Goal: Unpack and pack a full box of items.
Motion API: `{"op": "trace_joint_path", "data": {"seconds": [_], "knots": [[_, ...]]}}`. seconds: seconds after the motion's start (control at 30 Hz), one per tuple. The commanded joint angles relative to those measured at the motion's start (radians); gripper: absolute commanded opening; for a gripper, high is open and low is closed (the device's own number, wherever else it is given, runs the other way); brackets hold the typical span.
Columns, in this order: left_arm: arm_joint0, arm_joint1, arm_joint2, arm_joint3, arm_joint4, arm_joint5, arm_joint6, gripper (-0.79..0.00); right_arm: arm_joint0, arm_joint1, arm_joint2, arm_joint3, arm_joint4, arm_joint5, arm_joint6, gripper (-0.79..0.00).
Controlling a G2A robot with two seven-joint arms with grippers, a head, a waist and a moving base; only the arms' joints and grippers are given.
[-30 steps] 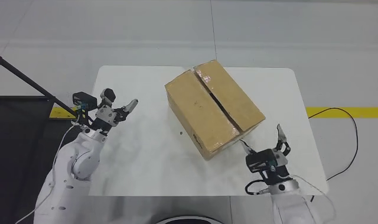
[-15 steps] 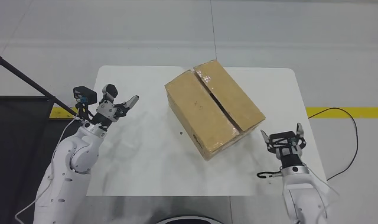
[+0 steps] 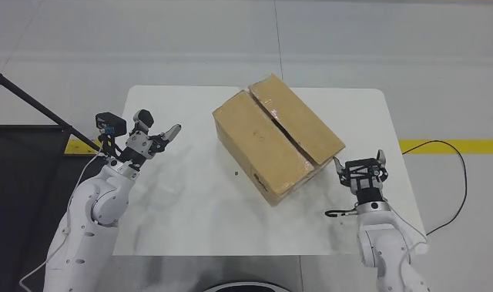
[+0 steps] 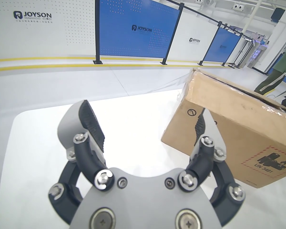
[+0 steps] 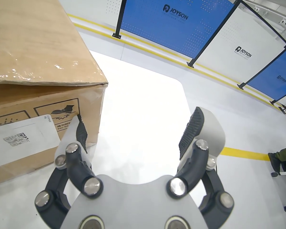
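Top view change: right tool [image 3: 359, 161] nearer the box [image 3: 273, 142]; box slightly turned.
Right tool: spread, empty, one finger just beside box.
Left tool [image 3: 159, 124]: spread, empty, box well apart.

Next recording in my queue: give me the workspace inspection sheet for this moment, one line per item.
Surface: white table with rounded corners.
Job's things: one cardboard box, flaps shut, set at an angle to the table edges; contents hidden.
Clutter: one dark speck near the box, too small to tell.
Grippers: left gripper open, over the table's left part, apart from the box; right gripper open, beside the box's near right corner, contact cannot be told.
Cables: black cable on the floor right of the table.
Surroundings: grey floor, yellow line, black mat, fence panels.
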Motion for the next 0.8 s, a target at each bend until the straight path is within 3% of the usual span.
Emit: {"op": "trace_joint_path", "data": {"seconds": [0.0, 0.27, 0.5, 0.77], "knots": [[0.000, 0.000, 0.000, 0.000, 0.000, 0.000, 0.000, 0.000, 0.015, -0.002, -0.005, 0.009, 0.002, 0.001, 0.001, 0.000], [0.000, 0.000, 0.000, 0.000, 0.000, 0.000, 0.000, 0.000, 0.061, -0.011, -0.019, 0.037, 0.014, 0.010, -0.004, 0.000], [-0.001, 0.000, -0.001, 0.006, 0.001, 0.021, -0.002, 0.000, 0.024, -0.010, 0.021, -0.039, 0.005, 0.021, -0.032, 0.000], [-0.107, -0.002, 0.024, 0.157, 0.017, 0.002, 0.042, 0.000, -0.040, -0.007, 0.054, -0.201, -0.012, -0.028, -0.090, 0.000]]}}
